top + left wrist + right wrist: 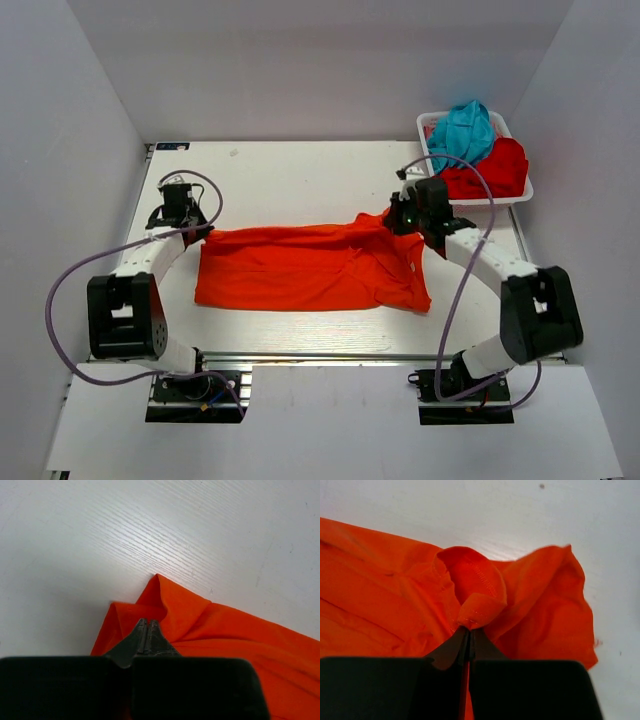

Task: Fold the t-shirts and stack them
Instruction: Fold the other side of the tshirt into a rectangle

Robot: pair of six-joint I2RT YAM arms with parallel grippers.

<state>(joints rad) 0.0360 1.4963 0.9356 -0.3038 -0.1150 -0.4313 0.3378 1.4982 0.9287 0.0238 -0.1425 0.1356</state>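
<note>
An orange-red t-shirt (310, 268) lies stretched across the middle of the table. My left gripper (205, 232) is shut on its far left corner. In the left wrist view the closed jaws (148, 625) sit on a raised fold of the orange fabric (200, 620). My right gripper (392, 220) is shut on the far right edge of the same shirt. In the right wrist view a stitched hem (477, 607) bunches at its closed tips (470, 630). A teal-blue t-shirt (462, 132) and a deeper red t-shirt (497, 168) lie crumpled in the basket.
The small white plastic basket (427, 123) stands at the table's far right corner, just behind the right arm. White walls close in the table on the left, back and right. Purple cables loop beside both arms.
</note>
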